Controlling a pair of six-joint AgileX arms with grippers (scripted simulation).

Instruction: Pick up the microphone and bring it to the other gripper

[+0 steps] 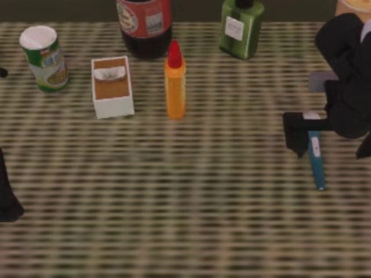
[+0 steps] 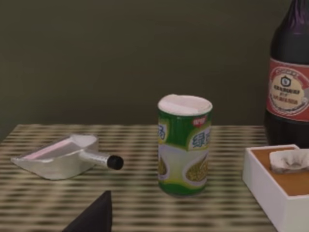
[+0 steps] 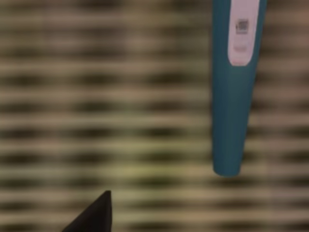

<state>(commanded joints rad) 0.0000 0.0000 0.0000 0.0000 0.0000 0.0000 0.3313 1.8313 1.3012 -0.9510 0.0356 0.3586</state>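
Observation:
The microphone (image 1: pixel 316 157) lies flat on the woven tablecloth at the right side. Its teal handle with the white strip points toward the near edge, and its white head (image 1: pixel 311 116) is partly covered by my right arm. My right gripper (image 1: pixel 330 142) hangs just above it, open, with one finger (image 1: pixel 295 138) to the microphone's left and the other at the picture's right edge. The right wrist view shows the teal handle (image 3: pixel 234 96) and one black fingertip (image 3: pixel 99 212), apart. My left gripper (image 1: pixel 7 202) is parked at the left edge, open and holding nothing.
Along the back stand a green can (image 1: pixel 45 58), a white tissue box (image 1: pixel 112 87), a yellow bottle with a red cap (image 1: pixel 175 87), a dark sauce bottle (image 1: pixel 145 26) and a green bottle (image 1: pixel 240 26). A silver scoop (image 2: pixel 63 157) lies left of the can.

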